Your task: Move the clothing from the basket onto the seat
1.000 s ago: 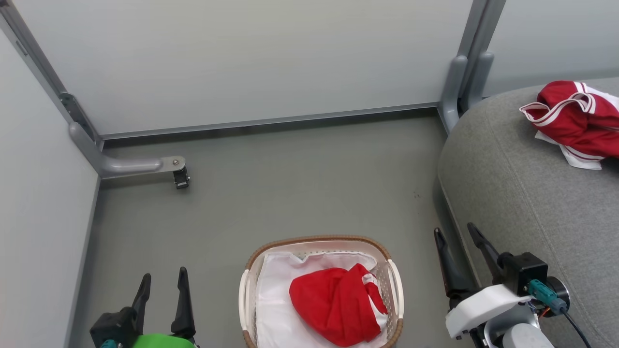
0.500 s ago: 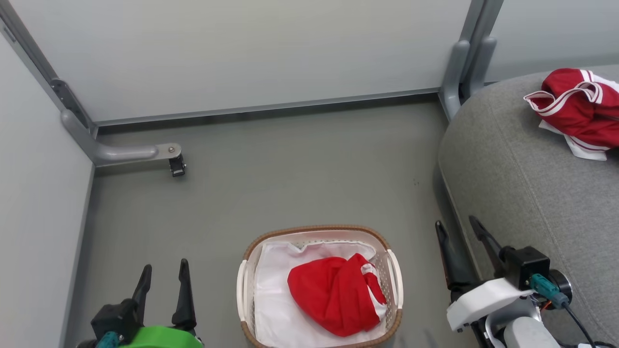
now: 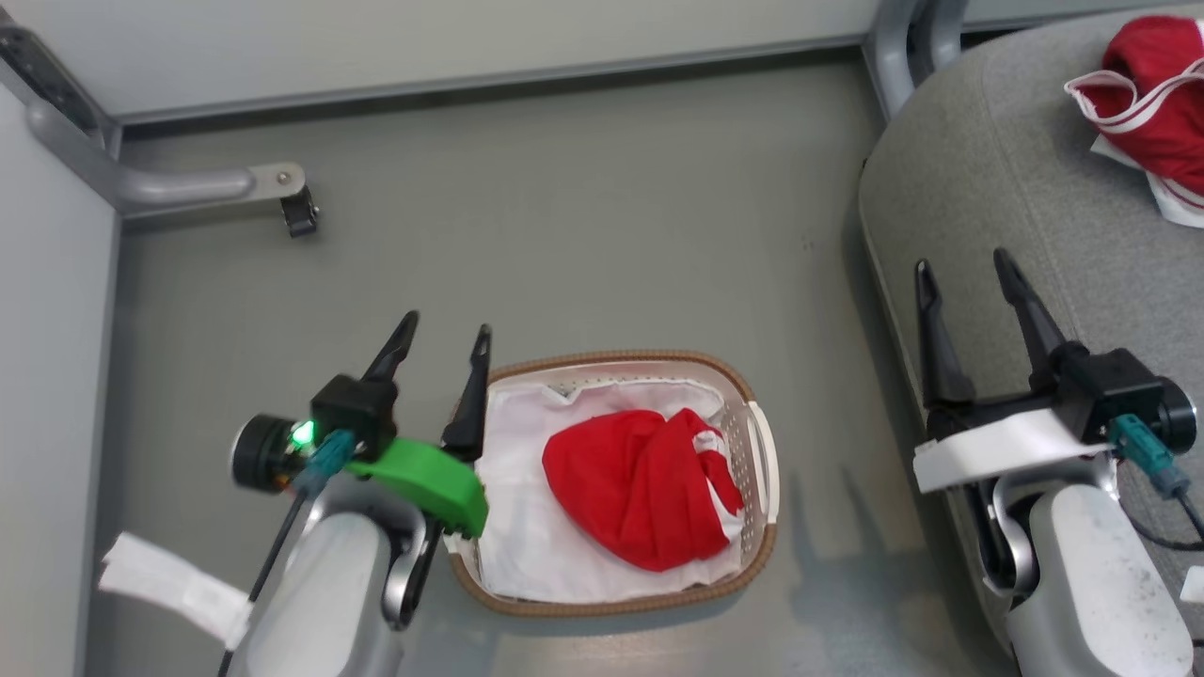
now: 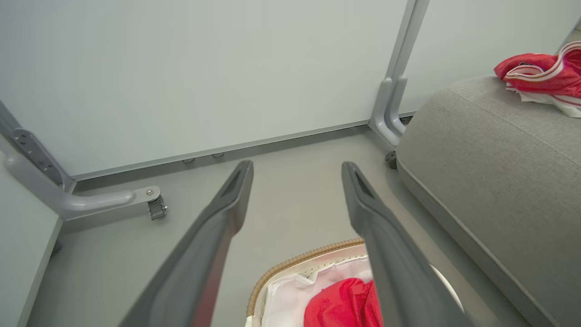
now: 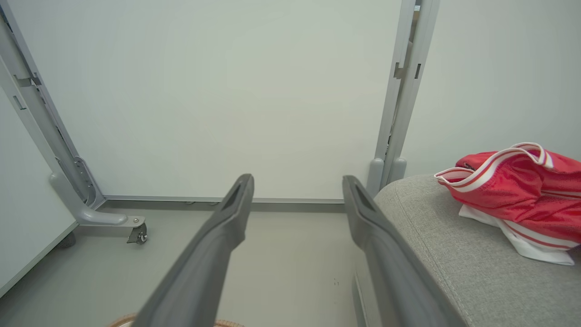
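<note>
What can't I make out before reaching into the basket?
- Head view: right edge cuts off the sofa garment.
- Head view: the green mount of the left pincer hides the left rim of the basket.
- Left wrist view: bottom edge and a finger crop the basket garment; folds hide its underside.

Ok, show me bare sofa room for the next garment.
The sofa is bare from its rounded edge by the right tool up to the red garment already lying there. That far corner is crowded. The floor beyond the basket is bare too.

Left claw [image 4: 297, 168] spread wide, empty; basket [image 4: 295, 263] below holds red garment [image 4: 340, 304]; second red garment [image 4: 540, 72] on seat [image 4: 476, 150].
</note>
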Robot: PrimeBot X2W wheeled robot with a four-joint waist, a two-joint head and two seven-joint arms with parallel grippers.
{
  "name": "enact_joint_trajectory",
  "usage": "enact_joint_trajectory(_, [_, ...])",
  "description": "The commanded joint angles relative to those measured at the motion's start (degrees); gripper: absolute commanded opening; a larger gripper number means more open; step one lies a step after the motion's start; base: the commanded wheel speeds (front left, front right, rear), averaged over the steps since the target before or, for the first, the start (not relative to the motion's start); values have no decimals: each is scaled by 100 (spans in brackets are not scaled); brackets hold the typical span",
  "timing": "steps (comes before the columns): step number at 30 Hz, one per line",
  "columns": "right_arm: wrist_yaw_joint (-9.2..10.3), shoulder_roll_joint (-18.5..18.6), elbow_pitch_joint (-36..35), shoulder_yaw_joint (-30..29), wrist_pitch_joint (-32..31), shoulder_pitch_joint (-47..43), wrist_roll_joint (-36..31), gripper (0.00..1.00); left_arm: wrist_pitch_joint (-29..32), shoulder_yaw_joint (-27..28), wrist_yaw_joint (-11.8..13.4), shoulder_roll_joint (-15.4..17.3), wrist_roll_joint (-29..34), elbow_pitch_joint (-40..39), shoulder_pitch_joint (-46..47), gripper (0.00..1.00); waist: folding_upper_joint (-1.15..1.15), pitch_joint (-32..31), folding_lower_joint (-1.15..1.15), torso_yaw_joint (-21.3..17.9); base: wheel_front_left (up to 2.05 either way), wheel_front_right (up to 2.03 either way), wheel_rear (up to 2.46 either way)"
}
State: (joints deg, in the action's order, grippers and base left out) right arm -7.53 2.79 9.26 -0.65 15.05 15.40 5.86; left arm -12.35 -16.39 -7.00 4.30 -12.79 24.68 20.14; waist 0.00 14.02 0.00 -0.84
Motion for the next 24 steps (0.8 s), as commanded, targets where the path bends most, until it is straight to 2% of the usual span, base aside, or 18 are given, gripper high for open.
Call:
enact_joint_trajectory(1, [8, 20, -84, -42, 17, 153, -57, 100, 59, -197, -18, -21, 120, 143, 335, 100, 0, 830, 0, -207, 0, 0, 0])
enact_joint_trajectory(7, [8, 18, -367, -227, 17, 610, -115, 100, 242, -1197, -49, -94, 267, 1052, 1444, 100, 0, 1707, 0, -443, 0, 0, 0])
enact_joint_trajectory(15, [8, 16, -897, -111, 17, 1139, -22, 100, 611, -2468, -51, -118, -204, 2112, 2308, 100, 0, 2669, 0, -843, 0, 0, 0])
enact_joint_trajectory(24, [8, 16, -1557, 101, 17, 1418, 116, 100, 760, -3113, -30, -122, -699, 2667, 2970, 100, 0, 3364, 0, -1194, 0, 0, 0])
